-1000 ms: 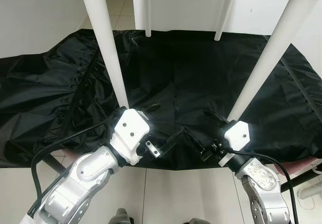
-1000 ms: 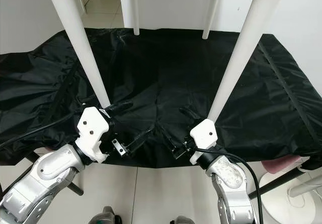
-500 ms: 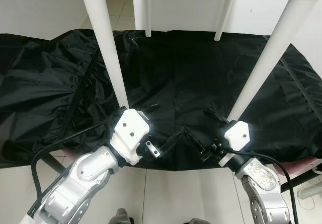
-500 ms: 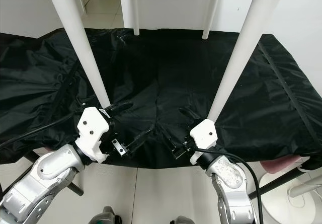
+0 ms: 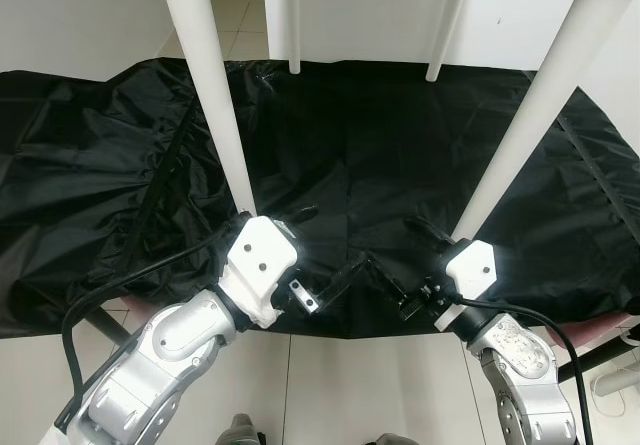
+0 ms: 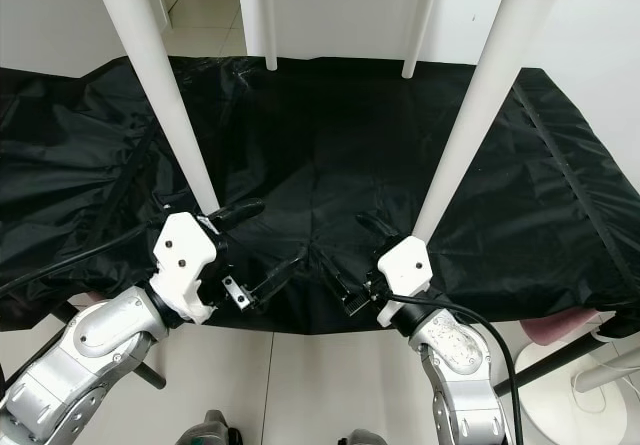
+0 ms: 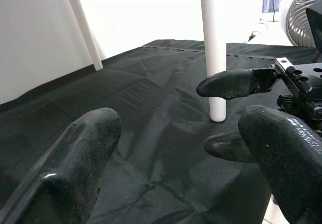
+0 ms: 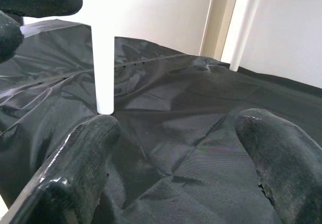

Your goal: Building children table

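- Four white table legs stand up from a black cloth point(image 5: 400, 135): the near left leg point(image 5: 212, 95), the near right leg point(image 5: 530, 115), the far left leg point(image 5: 293, 25) and the far right leg point(image 5: 447, 30).
- The black cloth is wrinkled and covers a flat top; the legs' feet rest on it.
- The left gripper point(image 5: 325, 250) hovers above the cloth's near edge, just beside the foot of the near left leg. Its two black fingers are spread apart and pinch nothing.
- The right gripper point(image 5: 405, 260) sits near the foot of the near right leg. Its fingers are spread wide too, with nothing between them.
- The two grippers point toward each other and are close, but they do not touch.
- A black cable point(image 5: 120, 290) runs along the silver left arm.
- A white tiled floor point(image 5: 330, 385) lies below the cloth.
- No words or labels can be read anywhere.
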{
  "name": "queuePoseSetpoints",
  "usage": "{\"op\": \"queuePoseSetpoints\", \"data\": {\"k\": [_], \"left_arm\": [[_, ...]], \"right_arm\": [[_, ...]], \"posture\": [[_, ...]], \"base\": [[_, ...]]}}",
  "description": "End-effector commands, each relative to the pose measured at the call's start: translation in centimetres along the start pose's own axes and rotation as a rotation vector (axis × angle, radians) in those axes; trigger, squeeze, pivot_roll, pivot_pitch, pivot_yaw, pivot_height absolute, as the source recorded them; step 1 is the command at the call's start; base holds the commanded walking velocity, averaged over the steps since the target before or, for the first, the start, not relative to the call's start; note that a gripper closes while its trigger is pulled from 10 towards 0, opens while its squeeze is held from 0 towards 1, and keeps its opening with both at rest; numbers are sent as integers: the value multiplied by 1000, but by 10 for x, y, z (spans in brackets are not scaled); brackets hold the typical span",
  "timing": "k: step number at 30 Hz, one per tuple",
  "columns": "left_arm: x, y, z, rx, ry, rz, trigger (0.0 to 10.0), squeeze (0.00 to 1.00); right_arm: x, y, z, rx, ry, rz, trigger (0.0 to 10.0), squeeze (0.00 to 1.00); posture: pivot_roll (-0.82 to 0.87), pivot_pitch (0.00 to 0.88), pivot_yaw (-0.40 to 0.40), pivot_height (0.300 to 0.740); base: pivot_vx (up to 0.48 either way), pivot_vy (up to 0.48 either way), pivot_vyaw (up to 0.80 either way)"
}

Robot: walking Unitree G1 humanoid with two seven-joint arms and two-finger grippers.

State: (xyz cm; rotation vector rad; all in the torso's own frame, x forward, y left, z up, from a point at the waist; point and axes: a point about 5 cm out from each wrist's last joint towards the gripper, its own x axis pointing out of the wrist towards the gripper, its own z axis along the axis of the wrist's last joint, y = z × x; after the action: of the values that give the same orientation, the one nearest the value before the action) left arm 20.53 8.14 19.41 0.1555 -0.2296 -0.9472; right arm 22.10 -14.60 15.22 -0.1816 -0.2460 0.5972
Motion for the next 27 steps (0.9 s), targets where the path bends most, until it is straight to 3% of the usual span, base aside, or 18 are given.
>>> {"op": "queuePoseSetpoints", "data": {"k": [1,10,11,12,13,14,16,27], "left_arm": [[2,1,5,16,-30,31,10000,0],[2,1,5,16,-30,31,10000,0],[0,-3,3,2,-17,-21,10000,0],[0,-3,3,2,-17,-21,10000,0],[-13,-7,-16,-36,75,-118,10000,0],[-13,-7,-16,-36,75,-118,10000,0],[-30,-12,-38,-89,181,-219,10000,0],[-37,-14,-46,-104,220,-231,10000,0]], "right_arm": [[2,-3,3,9,-23,-71,10000,0],[2,-3,3,9,-23,-71,10000,0],[0,1,2,4,-10,6,10000,0],[0,1,2,4,-10,6,10000,0],[-11,10,-11,-24,64,227,10000,0],[-11,10,-11,-24,64,227,10000,0],[-30,18,-27,-36,160,470,10000,0],[-36,20,-33,-34,191,520,10000,0]], "posture": [[22,111,15,740],[22,111,15,740],[22,0,0,740],[22,0,0,740],[41,0,0,740],[41,0,0,740],[42,0,0,740],[44,0,0,740]], "base": [[0,0,0],[0,0,0],[0,0,0],[0,0,0],[0,0,0],[0,0,0],[0,0,0],[0,0,0]]}}
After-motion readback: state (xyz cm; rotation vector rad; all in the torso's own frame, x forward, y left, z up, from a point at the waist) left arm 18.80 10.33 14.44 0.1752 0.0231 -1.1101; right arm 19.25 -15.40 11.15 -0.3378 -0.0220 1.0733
